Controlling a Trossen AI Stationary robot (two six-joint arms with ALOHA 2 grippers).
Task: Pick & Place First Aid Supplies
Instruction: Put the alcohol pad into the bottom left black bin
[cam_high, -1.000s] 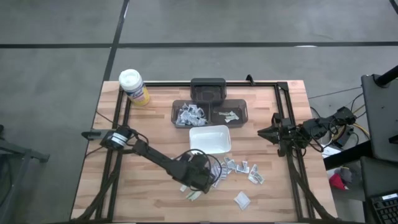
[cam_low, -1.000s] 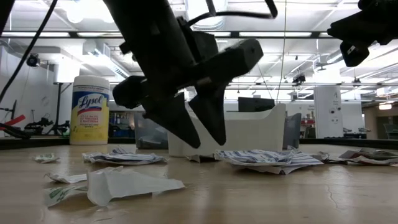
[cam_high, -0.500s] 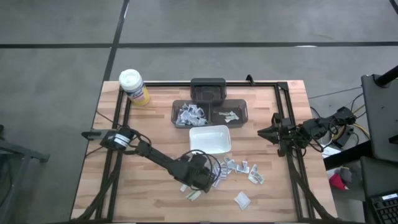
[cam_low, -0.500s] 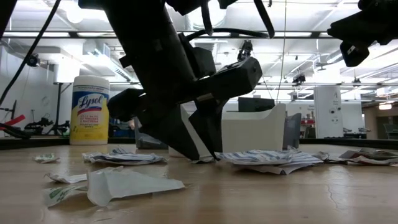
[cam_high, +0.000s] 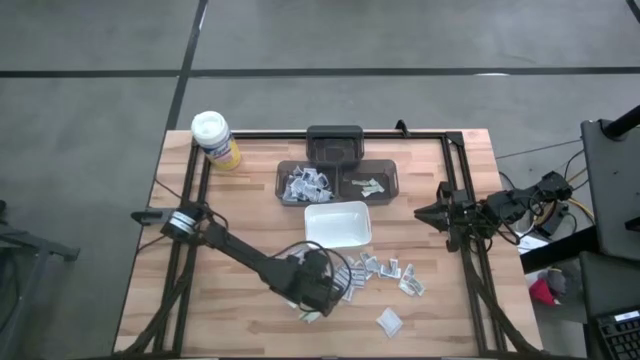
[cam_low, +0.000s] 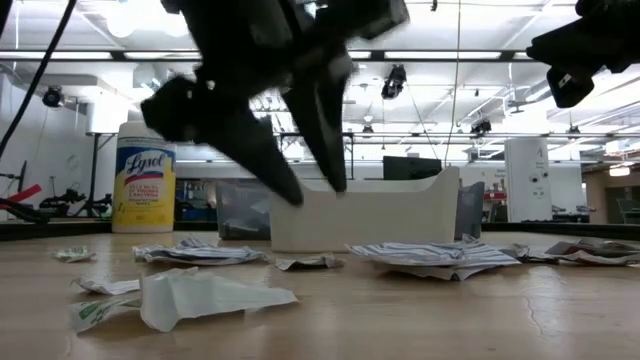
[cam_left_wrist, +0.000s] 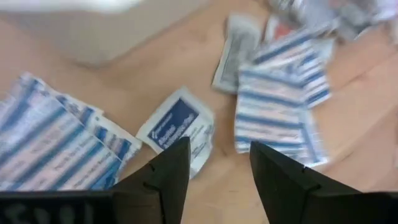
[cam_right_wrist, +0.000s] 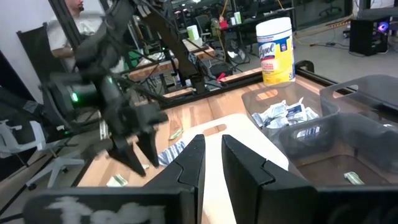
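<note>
Hovering partly open and empty, the left gripper (cam_low: 305, 190) is seen over small flat white-and-blue sealed packets (cam_left_wrist: 283, 109); the right gripper (cam_high: 424, 213), narrowly parted, is parked at the table's edge

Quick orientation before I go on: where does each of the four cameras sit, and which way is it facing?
High: overhead, straight down; both arms, left claw over the small flat sealed packets.
Low: tabletop level, facing the room; left claw open above packets.
Left wrist: looks down past its dark fingers at blue-striped packets.
Right wrist: at the table's right edge, looks across past its claw.
Shared: the yellow canister with white lid shows in high, low and right wrist.
</note>
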